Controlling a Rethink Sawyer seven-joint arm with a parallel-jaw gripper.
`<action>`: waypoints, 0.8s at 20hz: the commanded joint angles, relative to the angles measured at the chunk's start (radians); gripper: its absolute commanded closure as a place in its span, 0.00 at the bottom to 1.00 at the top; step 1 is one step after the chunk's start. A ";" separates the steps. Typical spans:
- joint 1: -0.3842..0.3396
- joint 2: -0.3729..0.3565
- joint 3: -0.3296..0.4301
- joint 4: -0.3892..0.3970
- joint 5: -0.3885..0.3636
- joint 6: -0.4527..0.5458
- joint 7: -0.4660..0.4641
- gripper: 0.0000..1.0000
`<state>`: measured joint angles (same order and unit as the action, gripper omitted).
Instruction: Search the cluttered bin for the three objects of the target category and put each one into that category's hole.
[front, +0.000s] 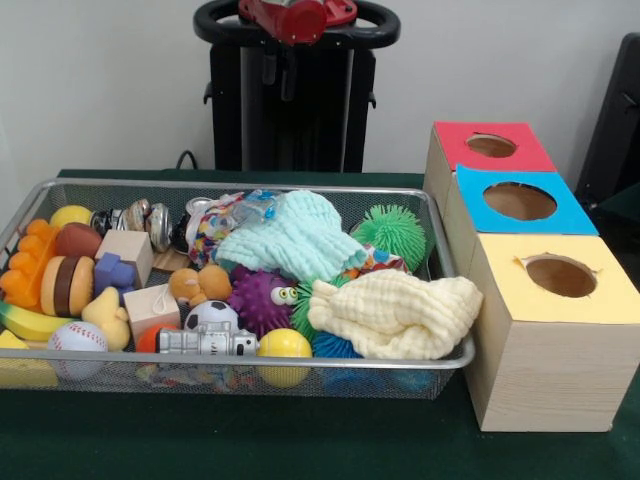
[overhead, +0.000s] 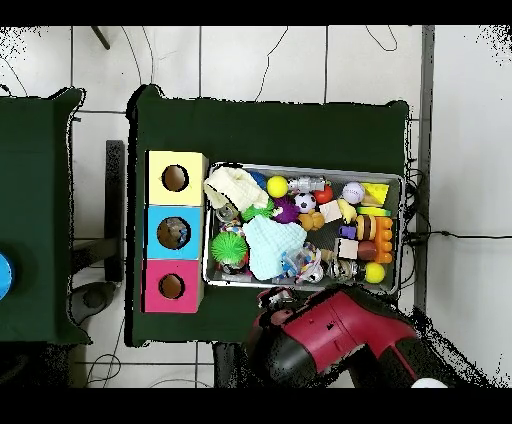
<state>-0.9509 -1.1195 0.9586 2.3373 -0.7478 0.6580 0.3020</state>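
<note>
One desk: a dark green desk (front: 300, 445) carries everything.
Arm: the red and black arm (overhead: 335, 340) sits drawn back beyond the bin's far side, over no toy; the jaws are open.
Bin: a wire mesh bin (front: 300, 378) at left, crowded with toys.
Boxes: just right of the bin, a yellow-topped box (front: 555, 330) nearest, a blue-topped box (front: 520, 205) behind it, a red-topped box (front: 490, 148) farthest, each with one round hole.
Cloths: a cream cloth (front: 395, 315) at the bin's near right; a mint cloth (front: 290, 240) behind it.
Smaller toys: purple spiky ball (front: 260, 300), yellow ball (front: 285, 345), baseball (front: 78, 338).
</note>
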 joint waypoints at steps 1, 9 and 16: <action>-0.030 0.009 0.058 -0.030 0.033 0.190 -0.178 0.00; -0.039 -0.008 0.085 -0.016 0.063 0.187 -0.149 0.00; -0.059 -0.057 0.024 0.028 0.197 0.064 0.106 0.00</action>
<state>-0.9874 -1.1473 0.9812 2.3377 -0.6418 0.7343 0.3020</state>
